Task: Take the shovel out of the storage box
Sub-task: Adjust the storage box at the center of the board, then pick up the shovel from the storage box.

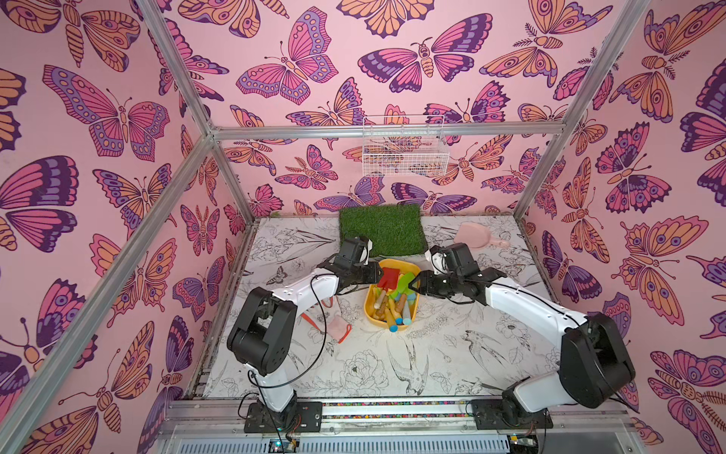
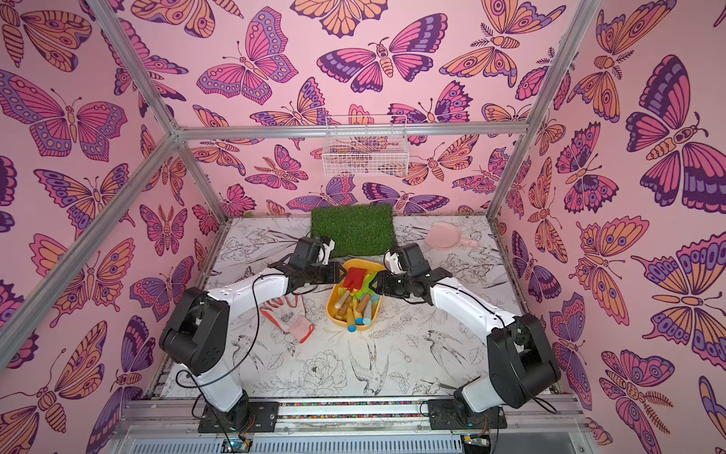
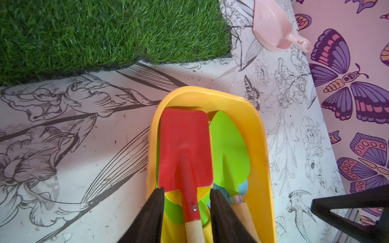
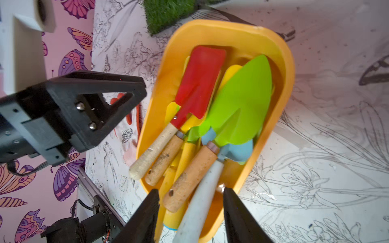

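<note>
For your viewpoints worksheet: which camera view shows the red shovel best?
The right wrist view: the red shovel shows whole, blade and wooden handle. The left wrist view shows it with handle cropped; both top views show it tiny.

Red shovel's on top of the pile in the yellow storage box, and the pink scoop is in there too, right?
Not quite. The red shovel does lie on top in the storage box, but the pink scoop lies on the table beside the grass mat, as both top views show.
</note>
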